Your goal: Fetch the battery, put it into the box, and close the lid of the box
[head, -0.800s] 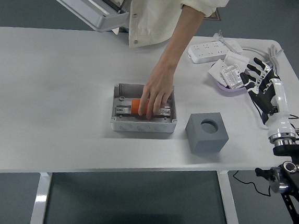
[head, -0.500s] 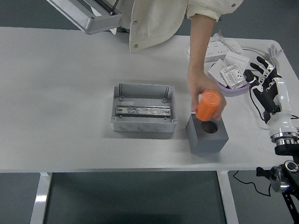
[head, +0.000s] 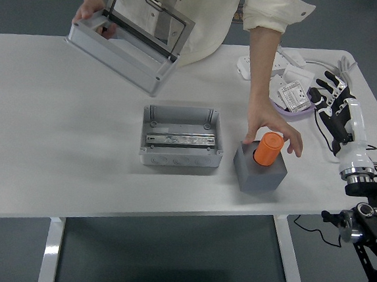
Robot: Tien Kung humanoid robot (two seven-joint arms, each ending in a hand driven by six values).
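Note:
An orange cylindrical battery stands upright in the hole of a grey block. A person's hand rests over it, fingers spread around its top. The open grey box sits at the table's middle, with only a metal rail inside. The person's other hand holds the box's windowed lid tilted above the table's far left. My right hand hovers with fingers spread and empty at the table's right edge, apart from the battery. My left hand is out of view.
A white power strip and a purple tray with small white packets lie at the far right, close to my right hand. Cables run along the table's right edge.
The person took the battery out of the box, carried it right and set it into the grey block. The lid came down from the top left toward the table. My right hand barely moved.

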